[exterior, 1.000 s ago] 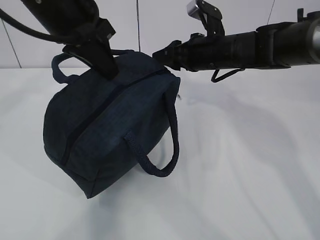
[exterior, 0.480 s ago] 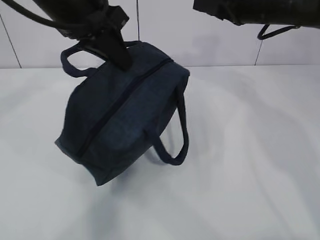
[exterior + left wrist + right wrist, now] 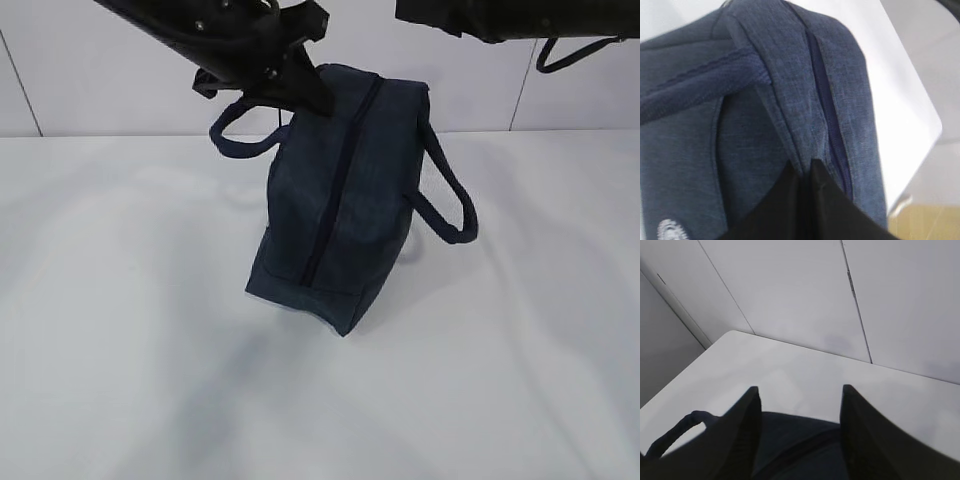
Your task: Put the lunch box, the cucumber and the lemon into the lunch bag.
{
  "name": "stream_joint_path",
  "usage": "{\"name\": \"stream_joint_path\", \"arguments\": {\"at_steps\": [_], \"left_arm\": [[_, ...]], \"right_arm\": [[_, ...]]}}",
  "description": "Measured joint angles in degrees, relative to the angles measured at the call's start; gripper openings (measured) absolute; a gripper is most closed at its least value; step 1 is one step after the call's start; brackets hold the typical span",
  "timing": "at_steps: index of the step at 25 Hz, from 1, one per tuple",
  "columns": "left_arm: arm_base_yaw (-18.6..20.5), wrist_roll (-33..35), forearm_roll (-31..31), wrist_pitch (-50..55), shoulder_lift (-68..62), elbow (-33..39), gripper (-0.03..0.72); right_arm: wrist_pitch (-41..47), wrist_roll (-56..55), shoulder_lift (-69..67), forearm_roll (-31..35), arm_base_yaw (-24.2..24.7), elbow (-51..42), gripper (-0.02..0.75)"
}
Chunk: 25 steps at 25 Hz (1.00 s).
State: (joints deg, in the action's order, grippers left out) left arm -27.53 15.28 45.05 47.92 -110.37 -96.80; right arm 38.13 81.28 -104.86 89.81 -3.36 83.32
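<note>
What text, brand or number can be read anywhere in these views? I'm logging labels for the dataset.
No readable text in any view.
Round white logo on the lunch bag: cut off at the frame edge and too blurred to read.
Left tool, shut on the bag's fabric: no markings.
Right tool and table: no markings.

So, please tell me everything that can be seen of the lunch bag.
The lunch bag is dark navy woven-looking fabric with two loop handles, one on each side. Its zipper looks closed along the length that shows. A small round white logo shows in the left wrist view. The bag stands on one end on the white table, tilted. The left claw is shut on a fabric fold beside the zipper. Nothing else touches it.
</note>
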Motion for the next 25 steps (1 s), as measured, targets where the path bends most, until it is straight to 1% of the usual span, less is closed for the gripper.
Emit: {"name": "stream_joint_path", "arguments": {"at_steps": [3,7,10,13,15,17,19,21,23,25], "left_arm": [[0.1,-1.2,0.5,-2.9,-1.6,0.0,-0.008],[1.5,-3.4,1.2,-5.2,-4.2,0.0,-0.008],[2.4,-3.7,2.0,-5.7,-5.6,0.0,-0.008],[3.6,-3.7,2.1,-5.4,-6.0,-0.2,0.024],[4.7,-3.7,2.1,-4.3,-6.0,-0.2,0.086],[6.1,-3.7,2.0,-2.7,-6.0,-0.2,0.179],[7.3,-3.7,1.9,-0.8,-6.0,-0.2,0.291],[8.6,-3.7,1.8,1.1,-6.0,-0.2,0.364],[9.3,-3.7,1.5,2.4,-6.0,-0.2,0.398],[9.9,-3.7,0.2,2.9,-5.5,-0.2,0.409]], "right_arm": [[0.5,-0.4,0.1,-0.2,0.0,0.0,0.382],[0.9,-0.9,0.1,-0.3,0.0,0.0,0.382],[1.0,-1.2,0.1,-0.4,0.0,0.0,0.382],[1.1,-1.5,0.1,-0.4,0.0,0.0,0.382],[1.2,-1.5,0.1,-0.4,0.0,0.0,0.382],[1.2,-1.6,0.1,-0.4,0.0,0.0,0.382],[1.2,-1.8,0.1,-0.4,0.0,0.0,0.382],[1.2,-2.3,0.1,-0.4,0.0,0.0,0.382],[1.3,-3.1,0.1,-0.4,0.0,0.0,0.382],[1.3,-4.1,0.1,-0.4,0.0,0.0,0.382]]}}
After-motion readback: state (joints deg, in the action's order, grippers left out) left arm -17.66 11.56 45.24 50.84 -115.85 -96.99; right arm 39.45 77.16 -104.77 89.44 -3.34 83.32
